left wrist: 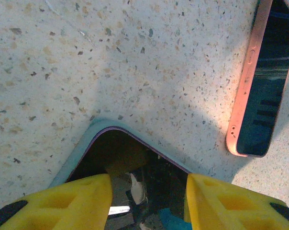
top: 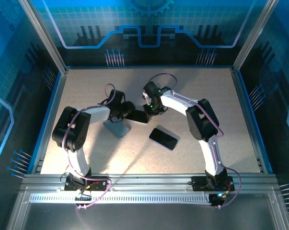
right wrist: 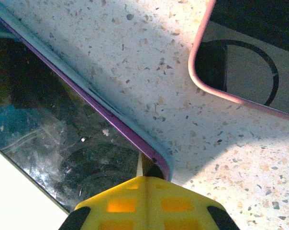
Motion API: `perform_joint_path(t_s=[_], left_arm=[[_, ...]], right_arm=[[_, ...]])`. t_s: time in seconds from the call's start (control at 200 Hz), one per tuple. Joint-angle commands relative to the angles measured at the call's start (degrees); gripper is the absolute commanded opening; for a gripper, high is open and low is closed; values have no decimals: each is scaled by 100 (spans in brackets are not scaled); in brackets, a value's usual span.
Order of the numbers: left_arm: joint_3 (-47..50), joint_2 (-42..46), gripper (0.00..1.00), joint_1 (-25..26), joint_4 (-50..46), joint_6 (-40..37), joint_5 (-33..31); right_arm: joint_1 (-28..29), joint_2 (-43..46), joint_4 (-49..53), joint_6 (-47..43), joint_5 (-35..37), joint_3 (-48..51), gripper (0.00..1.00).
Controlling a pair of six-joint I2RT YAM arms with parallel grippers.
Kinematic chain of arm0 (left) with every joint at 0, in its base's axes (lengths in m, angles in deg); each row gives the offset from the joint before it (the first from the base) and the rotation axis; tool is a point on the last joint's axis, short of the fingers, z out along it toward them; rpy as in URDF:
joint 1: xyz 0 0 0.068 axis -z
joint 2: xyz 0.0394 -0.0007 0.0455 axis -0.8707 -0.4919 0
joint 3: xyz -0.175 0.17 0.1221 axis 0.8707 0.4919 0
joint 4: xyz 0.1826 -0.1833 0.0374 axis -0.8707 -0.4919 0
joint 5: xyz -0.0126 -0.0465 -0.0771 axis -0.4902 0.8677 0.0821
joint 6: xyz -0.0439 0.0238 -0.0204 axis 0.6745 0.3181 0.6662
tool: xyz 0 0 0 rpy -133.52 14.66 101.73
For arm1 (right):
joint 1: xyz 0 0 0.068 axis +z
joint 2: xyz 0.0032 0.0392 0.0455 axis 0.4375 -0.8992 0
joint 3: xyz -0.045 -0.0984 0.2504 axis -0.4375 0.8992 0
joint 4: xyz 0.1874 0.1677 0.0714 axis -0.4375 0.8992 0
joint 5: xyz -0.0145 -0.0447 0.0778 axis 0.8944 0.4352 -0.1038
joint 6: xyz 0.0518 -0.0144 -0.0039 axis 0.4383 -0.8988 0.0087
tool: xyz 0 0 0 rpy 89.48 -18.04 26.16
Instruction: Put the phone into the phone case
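Speckled table point(top: 206, 96) holds the phone point(right wrist: 63, 124) between both grippers, left gripper point(left wrist: 148, 181) part-spread astride one corner, grip unclear, right gripper point(right wrist: 147, 184) closed against another; another phone point(left wrist: 259, 96) lies just beside, long axis slanting, nearer the right arm.

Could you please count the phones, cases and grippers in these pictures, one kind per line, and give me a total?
phones: 2
case: 1
grippers: 2, the left gripper and the right gripper
total: 5
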Motion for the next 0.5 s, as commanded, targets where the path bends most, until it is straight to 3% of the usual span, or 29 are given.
perform_joint_path(t_s=[0.0, 0.285, 0.495], left_arm=[[-27, -527, 47, 105, -122, 71, 244], [-45, -457, 47, 105, -228, 2, 96], [-14, -457, 47, 105, -228, 20, 41]], right_arm=[[558, -1316, 770, 110, -604, 985, 0], [216, 230, 1176, -1, -337, 263, 0], [-122, 372, 1421, -191, -284, -890, 0]])
